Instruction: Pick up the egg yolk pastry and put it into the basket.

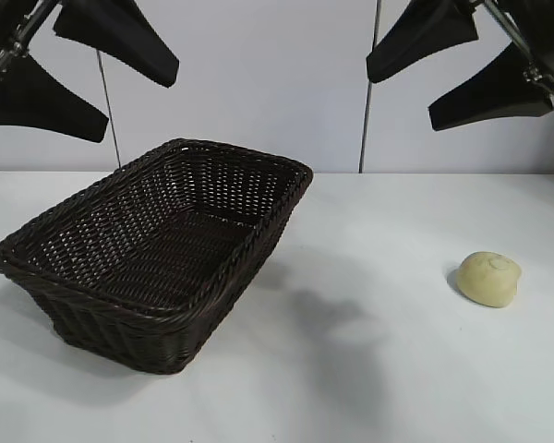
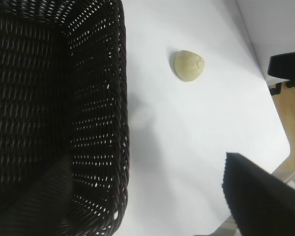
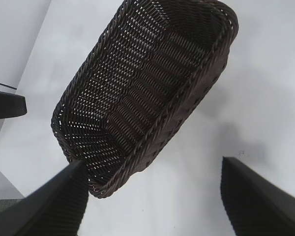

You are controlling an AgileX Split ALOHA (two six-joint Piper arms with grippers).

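The egg yolk pastry (image 1: 488,278), a small pale yellow dome with a faint ring on top, lies on the white table at the right; it also shows in the left wrist view (image 2: 188,65). The dark brown wicker basket (image 1: 157,249) stands at the left, empty; it shows in the left wrist view (image 2: 54,113) and the right wrist view (image 3: 147,93). My left gripper (image 1: 120,88) hangs high above the basket, open and empty. My right gripper (image 1: 439,83) hangs high at the upper right, above the pastry's side of the table, open and empty.
The white table (image 1: 351,369) runs wide between basket and pastry. A pale wall stands behind. The table's edge and a wooden floor (image 2: 290,108) show in the left wrist view.
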